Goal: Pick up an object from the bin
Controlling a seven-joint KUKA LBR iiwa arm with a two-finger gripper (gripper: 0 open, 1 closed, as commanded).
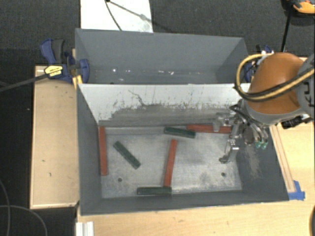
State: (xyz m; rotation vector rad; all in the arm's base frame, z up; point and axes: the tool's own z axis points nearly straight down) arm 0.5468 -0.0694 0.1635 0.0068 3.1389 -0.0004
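At the right side of the bin (pixel 147 107), in the camera view, you find the gripper (pixel 228 155) low over bare grey floor, close to the right wall. You cannot tell whether it is spread or pressed together.

The thing nearest to it is a red bar (pixel 205 128), straight, slim and square-edged, lying flat at the foot of the back wall. Its long axis runs left to right along that wall, and its right end points at the gripper's body. You cannot tell whether they touch. Its left end meets a dark green bar (pixel 179 132) of like shape, also lying left to right.

Mid-floor, a second red bar (pixel 170 163) runs front to back, slightly tilted. A third red bar (pixel 102 151) lies along the left wall. A slanted green bar (pixel 126 154) lies between them, and a front green bar (pixel 154 191) lies against the front wall. The metal back wall is scuffed and scratched.
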